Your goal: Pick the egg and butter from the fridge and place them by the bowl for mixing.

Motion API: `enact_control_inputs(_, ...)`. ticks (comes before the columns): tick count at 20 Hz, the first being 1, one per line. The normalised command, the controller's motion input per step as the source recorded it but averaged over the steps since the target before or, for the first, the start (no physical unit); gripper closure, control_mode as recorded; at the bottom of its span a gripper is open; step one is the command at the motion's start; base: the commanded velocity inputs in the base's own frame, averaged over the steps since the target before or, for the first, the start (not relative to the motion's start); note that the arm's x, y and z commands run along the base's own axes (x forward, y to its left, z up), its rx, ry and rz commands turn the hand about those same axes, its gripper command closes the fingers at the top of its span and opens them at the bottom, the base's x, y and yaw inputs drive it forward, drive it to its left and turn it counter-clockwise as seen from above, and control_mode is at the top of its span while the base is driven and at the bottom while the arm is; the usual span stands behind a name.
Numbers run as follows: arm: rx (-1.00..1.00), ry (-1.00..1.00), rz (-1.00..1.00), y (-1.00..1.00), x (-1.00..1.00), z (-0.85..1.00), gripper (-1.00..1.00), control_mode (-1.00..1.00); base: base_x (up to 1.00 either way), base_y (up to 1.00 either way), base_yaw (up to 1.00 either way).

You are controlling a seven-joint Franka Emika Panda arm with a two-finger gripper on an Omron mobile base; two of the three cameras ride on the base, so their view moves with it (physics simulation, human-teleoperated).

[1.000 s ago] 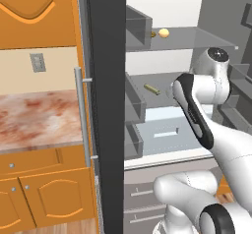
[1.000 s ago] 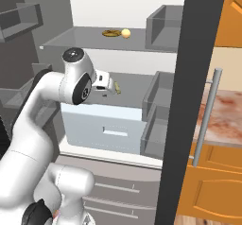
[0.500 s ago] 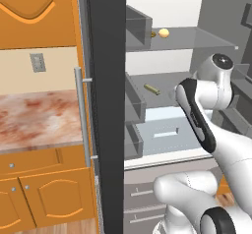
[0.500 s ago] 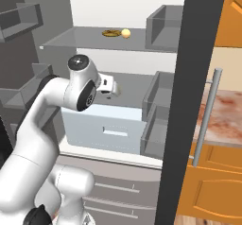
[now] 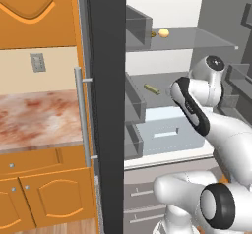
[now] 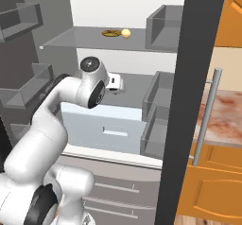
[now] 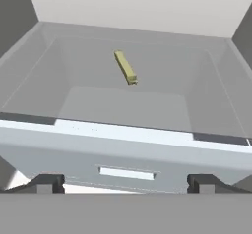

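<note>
Open fridge (image 5: 106,80): the butter (image 7: 125,67) lies on the middle shelf behind the pale drawer (image 7: 128,154), toward 12 o'clock from the gripper (image 7: 125,184), whose fingertips (image 7: 47,183) are spread wide and empty. The egg (image 5: 164,32) sits on the upper shelf (image 6: 85,37).

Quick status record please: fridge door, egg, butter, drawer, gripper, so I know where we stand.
fridge: door open, shelves exposed
egg: on the upper shelf, beside a flat brownish item
butter: lying on the middle shelf, behind the drawer, untouched
drawer: pale blue-white, below the butter's shelf
gripper: open, empty, aimed at the butter from in front of the drawer
task stage: nothing picked yet
</note>
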Motion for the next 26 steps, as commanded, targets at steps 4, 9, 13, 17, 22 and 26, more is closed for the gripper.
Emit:
enact_control_inputs(4, 0.07, -0.05, 0.07, 0.0, 0.82, -0.24, -1.0, -1.0, 0.0, 0.0, 0.0)
enact_control_inputs(9, 0.1, -0.01, 0.08, 0.0, 0.78, -0.19, -1.0, -1.0, 0.0, 0.0, 0.0)
enact_control_inputs(13, 0.07, 0.0, 0.04, 0.0, 0.75, -0.11, -1.0, -1.0, 0.0, 0.0, 0.0)
enact_control_inputs(17, -0.03, 0.12, 0.0, 0.03, 0.67, -0.16, -1.0, -1.0, 0.0, 0.0, 0.0)
enact_control_inputs(22, -0.09, 0.1, 0.0, 0.04, 0.15, -0.11, -1.0, -1.0, 0.0, 0.0, 0.0)
enact_control_inputs(26, -0.02, 0.02, 0.01, 0.06, 0.03, -0.23, -1.0, -1.0, 0.0, 0.0, 0.0)
